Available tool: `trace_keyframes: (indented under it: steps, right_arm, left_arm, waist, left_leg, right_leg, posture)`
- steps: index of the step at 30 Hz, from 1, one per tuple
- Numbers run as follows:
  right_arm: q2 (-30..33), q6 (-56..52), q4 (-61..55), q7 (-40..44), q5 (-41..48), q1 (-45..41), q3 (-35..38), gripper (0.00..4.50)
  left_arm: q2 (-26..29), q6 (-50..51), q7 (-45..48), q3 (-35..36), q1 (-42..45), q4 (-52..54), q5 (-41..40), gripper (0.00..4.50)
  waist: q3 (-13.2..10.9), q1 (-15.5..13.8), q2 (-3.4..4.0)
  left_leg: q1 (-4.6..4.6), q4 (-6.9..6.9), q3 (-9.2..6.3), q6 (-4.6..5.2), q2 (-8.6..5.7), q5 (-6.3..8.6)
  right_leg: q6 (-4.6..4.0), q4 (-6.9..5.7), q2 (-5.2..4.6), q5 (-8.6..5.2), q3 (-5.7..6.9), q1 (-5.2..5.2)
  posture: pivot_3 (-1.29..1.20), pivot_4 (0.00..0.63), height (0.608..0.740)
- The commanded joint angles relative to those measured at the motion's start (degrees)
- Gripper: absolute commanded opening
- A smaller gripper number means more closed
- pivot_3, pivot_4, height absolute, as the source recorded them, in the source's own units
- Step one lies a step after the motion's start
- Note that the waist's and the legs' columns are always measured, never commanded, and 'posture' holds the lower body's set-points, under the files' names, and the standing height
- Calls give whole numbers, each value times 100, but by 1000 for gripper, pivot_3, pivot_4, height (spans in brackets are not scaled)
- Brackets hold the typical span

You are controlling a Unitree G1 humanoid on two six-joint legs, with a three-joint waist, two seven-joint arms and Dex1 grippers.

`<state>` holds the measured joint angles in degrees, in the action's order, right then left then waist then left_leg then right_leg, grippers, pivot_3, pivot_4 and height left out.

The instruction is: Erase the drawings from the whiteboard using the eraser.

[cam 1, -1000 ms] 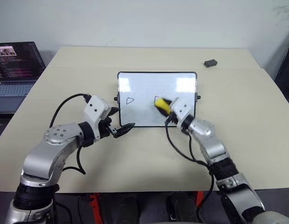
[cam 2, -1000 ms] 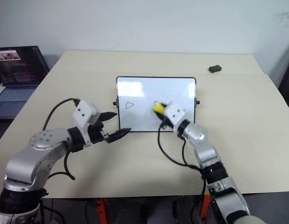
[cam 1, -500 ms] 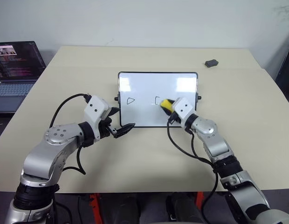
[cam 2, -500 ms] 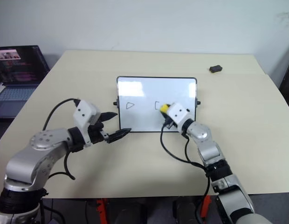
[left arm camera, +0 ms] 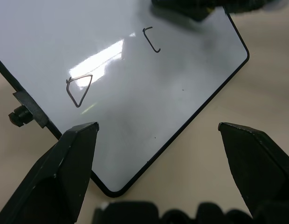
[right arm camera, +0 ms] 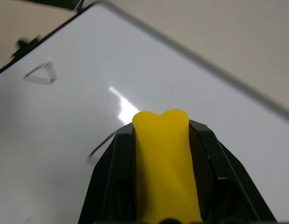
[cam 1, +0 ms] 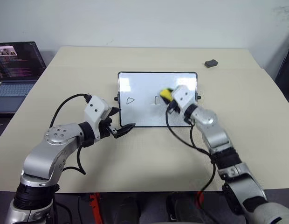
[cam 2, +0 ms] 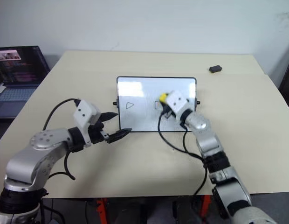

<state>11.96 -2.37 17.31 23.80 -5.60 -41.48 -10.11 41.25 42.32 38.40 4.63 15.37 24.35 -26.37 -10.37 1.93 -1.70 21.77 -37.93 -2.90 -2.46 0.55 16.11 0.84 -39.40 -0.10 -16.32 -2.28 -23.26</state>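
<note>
The whiteboard (cam 1: 144, 114) stands tilted in the middle of the table. A whole triangle drawing (cam 1: 130, 100) sits on its left part. A bracket-shaped remnant of a drawing (cam 1: 156, 100) sits near the middle. My right gripper (cam 1: 167, 97) is shut on the yellow eraser (cam 1: 166, 94), which is over the board just right of the remnant. In the right wrist view the eraser (right arm camera: 165, 158) sticks out between the two black fingers (right arm camera: 107, 177). My left gripper (cam 1: 124, 118) is open and holds nothing, its fingers (left arm camera: 74, 158) on either side of the board's near left corner.
A small dark grey lump (cam 1: 210, 63) lies at the table's far right. An open laptop (cam 1: 16, 65) stands off the table's left side. The beige table (cam 1: 149, 158) has bare room in front of the board.
My right gripper has carried the eraser away from me across the board, from beside the middle mark to higher up on the right. The left arm has kept still.
</note>
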Motion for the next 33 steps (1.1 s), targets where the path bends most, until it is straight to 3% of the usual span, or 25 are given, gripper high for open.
trace_keyframes:
  steps: [1,7,17,27,33]
  right_arm:
    - [-121,194,401,-174,-100,-221,-9,1160]
    - [-214,208,734,13,-268,-225,-310,1155]
    - [369,-440,166,1195,-463,476,-1014,1154]
    - [101,76,455,-7,-316,-209,-264,1153]
    - [51,122,578,-230,-337,-312,-111,1153]
  left_arm:
    - [63,-4,38,46,64,174,-34,4500]
    - [60,16,15,62,31,217,-39,4500]
    - [55,47,16,92,1,245,-53,4500]
    - [23,17,42,27,42,198,-38,4500]
    - [7,17,37,-5,54,204,-38,4500]
  waist:
    - [0,0,0]
    - [0,12,0]
    - [2,4,-2]
    - [1,4,-2]
    - [1,-2,-2]
  left_leg:
    - [2,1,1,0,0,0]
    - [5,0,4,1,-1,1]
    - [-10,-7,3,0,-2,0]
    - [-24,-11,3,-3,-4,-4]
    - [-5,-5,-1,-3,0,-4]
  right_leg:
    - [0,4,0,0,-1,0]
    - [1,9,-3,2,-4,0]
    - [1,-8,-1,2,-4,9]
    - [-6,-35,0,6,-5,11]
    - [-6,-12,0,6,-1,4]
  posture:
    - [0,150,740]
    - [0,150,740]
    - [0,150,740]
    - [0,150,740]
    - [0,150,740]
